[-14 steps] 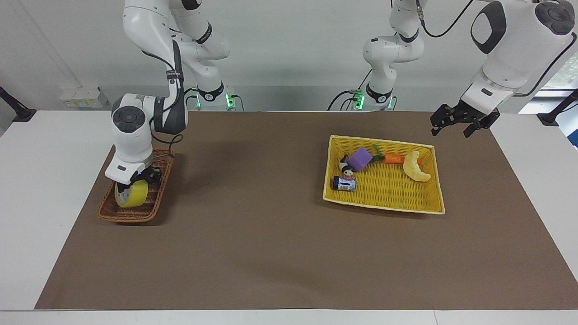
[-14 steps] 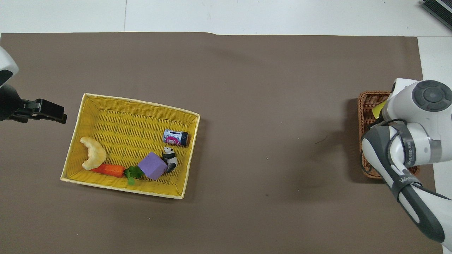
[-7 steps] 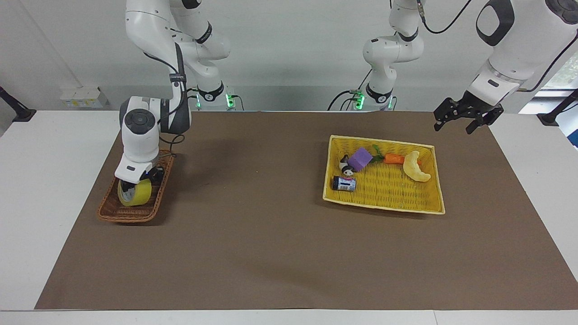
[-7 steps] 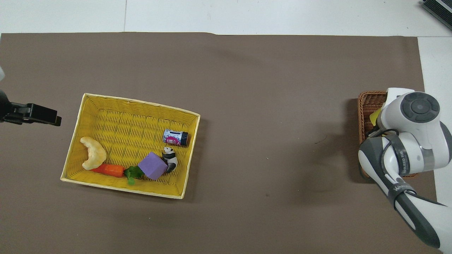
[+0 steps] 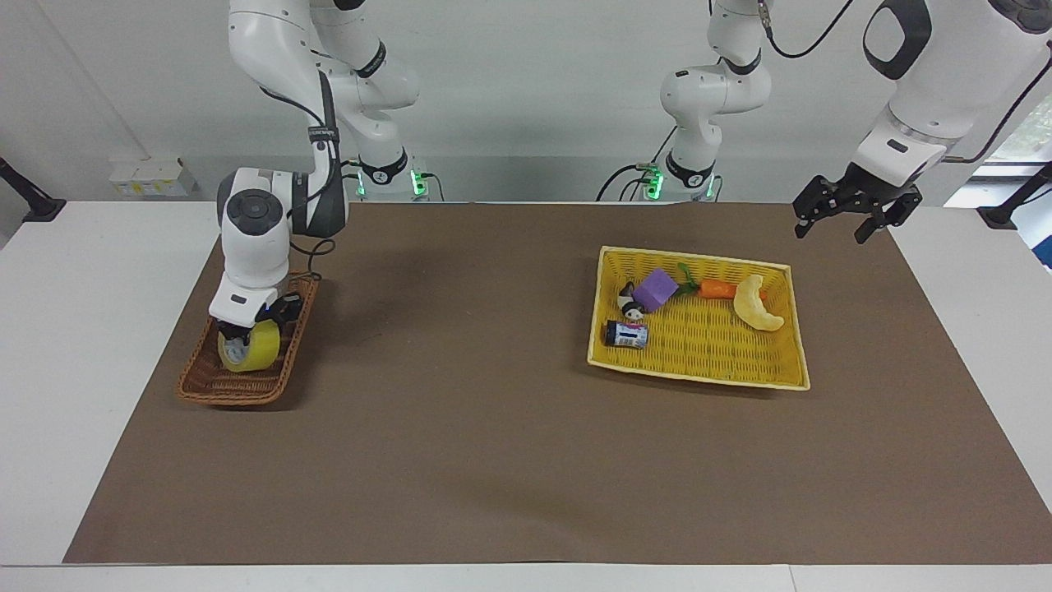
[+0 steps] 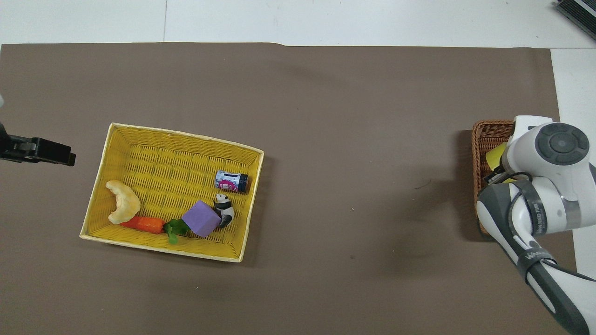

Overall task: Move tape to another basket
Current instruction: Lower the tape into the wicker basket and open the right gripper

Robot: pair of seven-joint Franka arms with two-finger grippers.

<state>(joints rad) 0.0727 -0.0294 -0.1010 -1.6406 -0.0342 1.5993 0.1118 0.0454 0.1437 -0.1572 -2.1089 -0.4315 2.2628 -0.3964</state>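
The yellow tape (image 5: 253, 349) stands on its edge inside the brown wicker basket (image 5: 234, 388) at the right arm's end of the table. My right gripper (image 5: 246, 330) is down on top of the roll, and it is opening to let go of the roll. In the overhead view the right arm's wrist covers most of the basket (image 6: 486, 132), and only a sliver of the tape (image 6: 495, 156) peeks out. My left gripper (image 5: 838, 224) hangs open and empty over the mat beside the yellow basket, and it shows at the overhead view's edge (image 6: 60, 156).
The large yellow basket (image 5: 699, 370) toward the left arm's end holds a pale crescent toy (image 5: 756, 306), a carrot (image 5: 717, 289), a purple block (image 5: 655, 289), a panda figure (image 5: 631, 308) and a small can (image 5: 626, 334). A brown mat (image 5: 460, 427) covers the table.
The right wrist and the tape shifted slightly toward the robots within the wicker basket. The left gripper rose and drew a little away from the yellow basket.
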